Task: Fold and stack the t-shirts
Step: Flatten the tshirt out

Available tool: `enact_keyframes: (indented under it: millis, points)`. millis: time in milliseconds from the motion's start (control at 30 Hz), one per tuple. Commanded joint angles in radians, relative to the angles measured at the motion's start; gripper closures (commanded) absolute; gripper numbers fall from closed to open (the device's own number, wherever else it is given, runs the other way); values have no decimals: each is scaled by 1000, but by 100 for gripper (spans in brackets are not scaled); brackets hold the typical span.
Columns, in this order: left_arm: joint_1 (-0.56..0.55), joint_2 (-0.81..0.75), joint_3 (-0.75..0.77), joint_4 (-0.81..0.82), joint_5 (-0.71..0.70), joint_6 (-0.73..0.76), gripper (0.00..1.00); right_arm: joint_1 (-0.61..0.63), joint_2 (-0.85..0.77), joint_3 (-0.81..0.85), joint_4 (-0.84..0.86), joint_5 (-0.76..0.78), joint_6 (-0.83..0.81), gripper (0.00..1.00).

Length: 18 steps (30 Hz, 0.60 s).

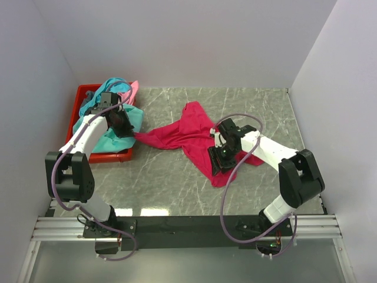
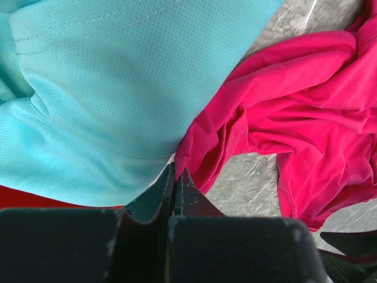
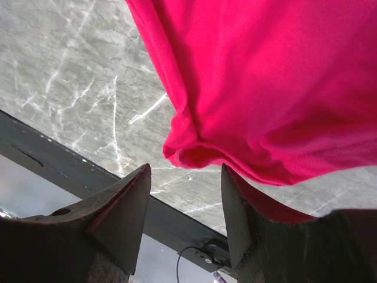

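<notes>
The magenta-red t-shirt [image 1: 194, 132] lies crumpled in the middle of the table, one corner pulled out to a point toward the bin. My left gripper [image 1: 125, 127] sits at that point, by the bin's right edge. In the left wrist view it [image 2: 175, 172] is shut, with the magenta-red cloth [image 2: 306, 100] meeting its tips beside the teal t-shirt [image 2: 106, 88]. My right gripper [image 1: 218, 158] hovers over the shirt's near part. In the right wrist view it [image 3: 185, 168] is open, a fold of the magenta-red shirt [image 3: 265, 76] just beyond its tips, not gripped. A light pink t-shirt [image 1: 134, 88] lies in the bin.
The red plastic bin [image 1: 82, 97] stands at the back left, with the teal t-shirt [image 1: 106, 141] spilling over its right side. The marble table [image 1: 165, 177] has white walls on three sides. A dark rail [image 3: 59, 165] runs along the near edge.
</notes>
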<state>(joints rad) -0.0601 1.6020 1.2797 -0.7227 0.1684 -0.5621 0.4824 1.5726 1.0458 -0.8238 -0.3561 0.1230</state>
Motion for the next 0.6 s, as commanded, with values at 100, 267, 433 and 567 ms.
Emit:
enact_keyframes:
  millis: [100, 267, 433, 567]
  points:
    - [3, 19, 13, 6, 11, 8, 100, 38, 50, 31, -21, 11, -29, 42]
    - [3, 27, 14, 9, 14, 2, 100, 45, 61, 20, -24, 16, -39, 42]
    - [3, 35, 10, 11, 17, 5, 100, 61, 81, 5, -21, 26, -39, 43]
    - [3, 42, 17, 11, 22, 11, 100, 65, 92, -7, -8, 39, -17, 50]
